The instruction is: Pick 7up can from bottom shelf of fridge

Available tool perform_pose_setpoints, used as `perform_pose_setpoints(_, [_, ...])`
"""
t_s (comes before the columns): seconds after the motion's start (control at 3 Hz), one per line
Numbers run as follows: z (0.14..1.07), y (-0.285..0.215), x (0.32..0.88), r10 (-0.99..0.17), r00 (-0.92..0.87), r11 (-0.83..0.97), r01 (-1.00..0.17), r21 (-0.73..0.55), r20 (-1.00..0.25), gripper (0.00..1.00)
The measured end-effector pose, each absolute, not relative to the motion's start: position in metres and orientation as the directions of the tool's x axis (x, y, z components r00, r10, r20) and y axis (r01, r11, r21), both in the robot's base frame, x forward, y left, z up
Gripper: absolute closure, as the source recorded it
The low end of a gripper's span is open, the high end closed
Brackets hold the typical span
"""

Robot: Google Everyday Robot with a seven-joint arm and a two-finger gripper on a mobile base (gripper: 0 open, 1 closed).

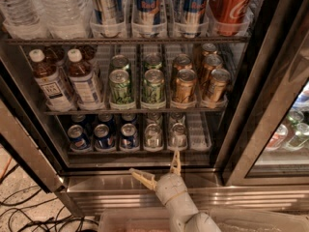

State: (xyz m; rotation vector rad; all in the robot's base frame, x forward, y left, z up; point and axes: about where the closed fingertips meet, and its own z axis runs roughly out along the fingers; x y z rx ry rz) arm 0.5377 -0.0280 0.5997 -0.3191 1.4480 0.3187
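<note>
Gripper [153,162] sits spread wide just below the bottom shelf [198,132], so we can slide it around the 7up can [177,134].

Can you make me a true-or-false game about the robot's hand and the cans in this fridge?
1. The gripper is holding a can. False: it is open and empty, in front of the fridge, just below the bottom shelf.
2. Three dark blue cans stand at the left of the bottom shelf. True.
3. The 7up can lies on its side. False: it stands upright.
4. A red Coca-Cola can sits at the right of the highest rack in view. True.
</note>
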Motion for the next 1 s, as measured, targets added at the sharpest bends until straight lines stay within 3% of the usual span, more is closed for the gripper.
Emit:
perform_pose_setpoints(0.33, [0.5997,-0.0280,0.5377,0.018,0.096,0.916,-0.400,-0.021,-0.995,0.11])
perform_pose_setpoints(1.0, [0.5998,-0.0280,0.5377,0.018,0.096,0.916,-0.400,-0.021,-0.995,0.52])
